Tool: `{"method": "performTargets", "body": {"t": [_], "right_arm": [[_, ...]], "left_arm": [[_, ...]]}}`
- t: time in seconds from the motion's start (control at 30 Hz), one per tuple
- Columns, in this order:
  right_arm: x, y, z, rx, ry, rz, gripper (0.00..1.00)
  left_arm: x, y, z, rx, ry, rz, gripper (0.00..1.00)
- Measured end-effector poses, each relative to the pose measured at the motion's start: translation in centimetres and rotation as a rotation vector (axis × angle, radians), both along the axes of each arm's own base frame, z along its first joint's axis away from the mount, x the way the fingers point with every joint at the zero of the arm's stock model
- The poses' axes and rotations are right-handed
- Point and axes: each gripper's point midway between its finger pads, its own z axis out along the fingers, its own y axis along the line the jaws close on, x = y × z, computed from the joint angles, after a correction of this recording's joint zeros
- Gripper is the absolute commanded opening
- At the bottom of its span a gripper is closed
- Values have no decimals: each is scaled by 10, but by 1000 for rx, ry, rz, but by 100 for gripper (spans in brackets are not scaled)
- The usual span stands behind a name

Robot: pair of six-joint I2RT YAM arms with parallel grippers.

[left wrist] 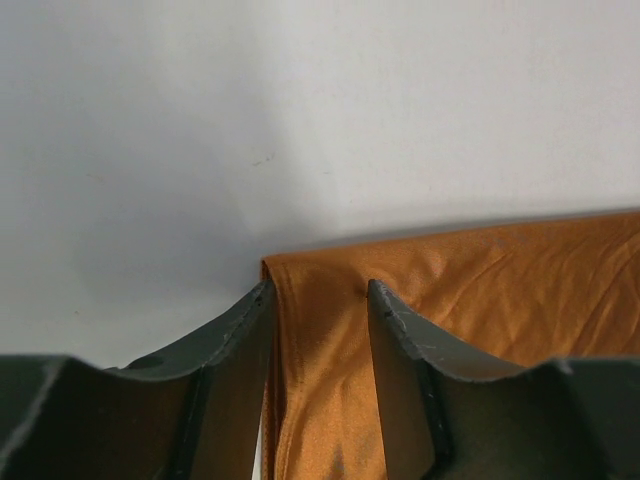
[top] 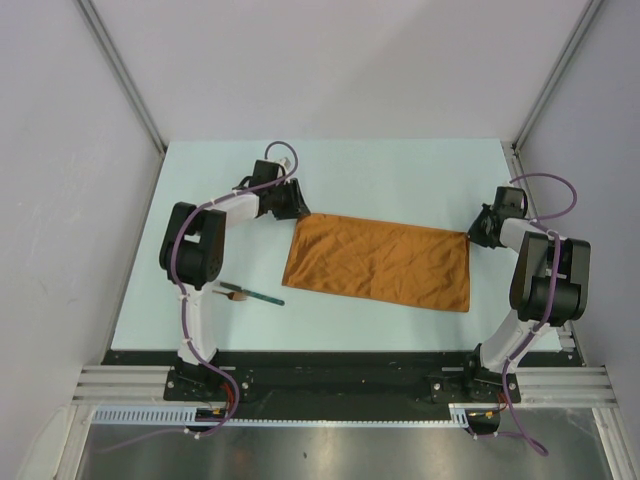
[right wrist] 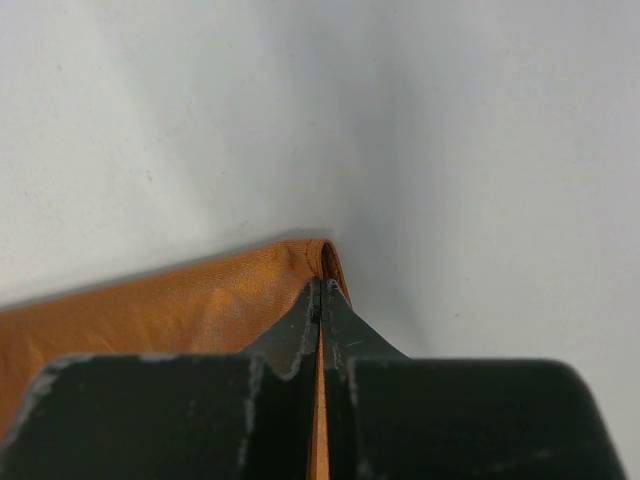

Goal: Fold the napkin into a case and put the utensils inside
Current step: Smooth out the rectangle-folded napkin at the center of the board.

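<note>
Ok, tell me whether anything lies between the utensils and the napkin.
Nothing visible does. The utensils lie on the table left of the napkin, by its near-left corner, with only bare table between them. The left arm stands beside them, not across that gap.

A fixed camera high behind the arm bases (top: 200, 380) looks down on the whole table (top: 400, 170) from afar. Each wrist camera sits low and very close, looking out between its own fingers (left wrist: 225, 370) at one far corner of the napkin (top: 380, 262), which all three views share.
</note>
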Motion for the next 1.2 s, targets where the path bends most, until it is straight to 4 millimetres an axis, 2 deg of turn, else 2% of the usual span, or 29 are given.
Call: {"method": "performTargets", "body": {"t": [0.3, 0.4, 0.63, 0.73, 0.83, 1.2], "right_arm": [[0, -1, -2, 2, 5, -2, 0], [0, -1, -3, 5, 6, -3, 0], [1, -1, -2, 11, 3, 1, 0], [2, -1, -1, 12, 1, 2, 0], [2, -1, -2, 13, 1, 3, 0], [9, -4, -5, 17, 5, -6, 0]], "left_arm": [[9, 9, -2, 51, -1, 37, 45], [13, 8, -3, 48, -7, 38, 34], [12, 10, -5, 57, -1, 45, 30], [11, 10, -5, 58, 1, 44, 21], [11, 10, -5, 56, 3, 47, 1], [22, 13, -6, 46, -18, 102, 0]]}}
